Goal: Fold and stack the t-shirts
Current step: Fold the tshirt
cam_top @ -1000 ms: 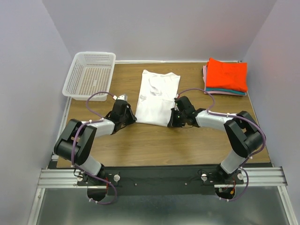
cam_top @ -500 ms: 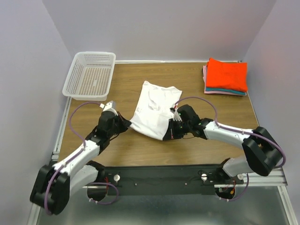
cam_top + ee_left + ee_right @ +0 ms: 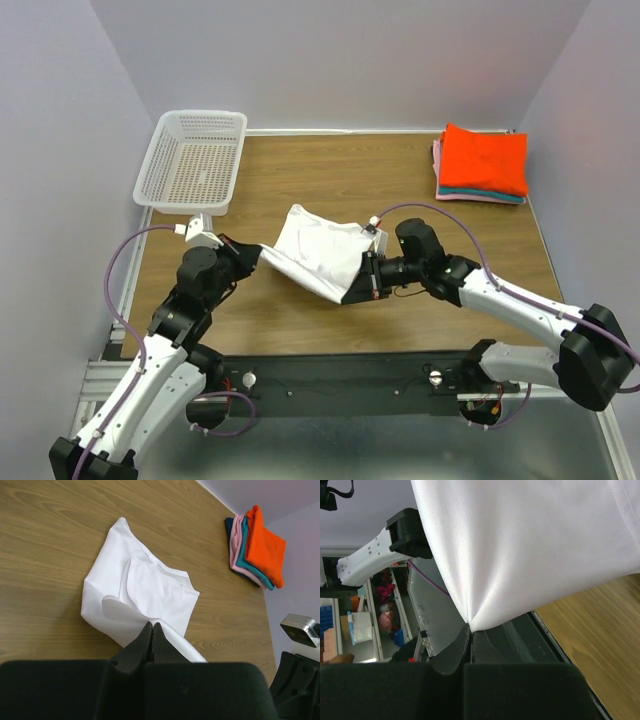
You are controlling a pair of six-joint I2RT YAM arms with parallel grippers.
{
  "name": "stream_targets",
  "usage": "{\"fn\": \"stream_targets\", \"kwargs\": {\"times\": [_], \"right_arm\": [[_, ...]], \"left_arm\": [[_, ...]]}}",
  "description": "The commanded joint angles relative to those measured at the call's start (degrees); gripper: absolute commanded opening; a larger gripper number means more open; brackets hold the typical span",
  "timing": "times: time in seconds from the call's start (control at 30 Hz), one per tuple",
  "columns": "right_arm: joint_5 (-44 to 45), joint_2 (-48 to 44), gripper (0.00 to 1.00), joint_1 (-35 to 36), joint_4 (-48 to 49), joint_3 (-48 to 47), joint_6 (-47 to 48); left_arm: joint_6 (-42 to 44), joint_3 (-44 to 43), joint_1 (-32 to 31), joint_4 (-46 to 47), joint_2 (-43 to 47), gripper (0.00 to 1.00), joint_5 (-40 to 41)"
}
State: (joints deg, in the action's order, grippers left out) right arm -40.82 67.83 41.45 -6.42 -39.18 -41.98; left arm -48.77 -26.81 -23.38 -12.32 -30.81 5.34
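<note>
- Pale purple walls (image 3: 350,60) stand on three sides.
- The worktop (image 3: 330,170) is brown wood with lines in it.
- A black rail (image 3: 100,378) runs along its near edge.
- The light is soft.

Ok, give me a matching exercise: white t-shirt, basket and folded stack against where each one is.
Things:
1. white t-shirt
2. basket
3. folded stack

Places:
A. far right corner of the table
B. far left corner of the table
C. mid-table, near edge pinched by the left gripper and the right gripper

Pairs: 1-C, 2-B, 3-A
</note>
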Motion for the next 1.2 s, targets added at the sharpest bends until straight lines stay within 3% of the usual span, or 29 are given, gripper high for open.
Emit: {"fn": "stream_targets", "kwargs": {"times": [0.0, 0.37, 0.83, 1.17], "right_arm": [[-3.83, -0.86, 0.01, 0.30, -1.58, -1.78, -1.62], [1.00, 1.95, 0.01, -3.39, -2.11, -4.68, -0.83], [-5.32, 11.26, 0.01, -16.57, -2.02, -8.71, 1.46], [-7.08, 19.08, 0.01, -23.25, -1.85, -13.02, 1.72]], "left_arm": [[0.70, -2.90, 0.26, 0.00, -3.46, 0.00, 5.82], [3.95, -11.60, 0.35, 6.06, -19.62, 0.00, 8.63], [6.41, -21.96, 0.44, 11.87, -36.77, 0.00, 9.42], [8.96, -34.18, 1.32, 12.05, -54.87, 0.00, 6.52]]}}
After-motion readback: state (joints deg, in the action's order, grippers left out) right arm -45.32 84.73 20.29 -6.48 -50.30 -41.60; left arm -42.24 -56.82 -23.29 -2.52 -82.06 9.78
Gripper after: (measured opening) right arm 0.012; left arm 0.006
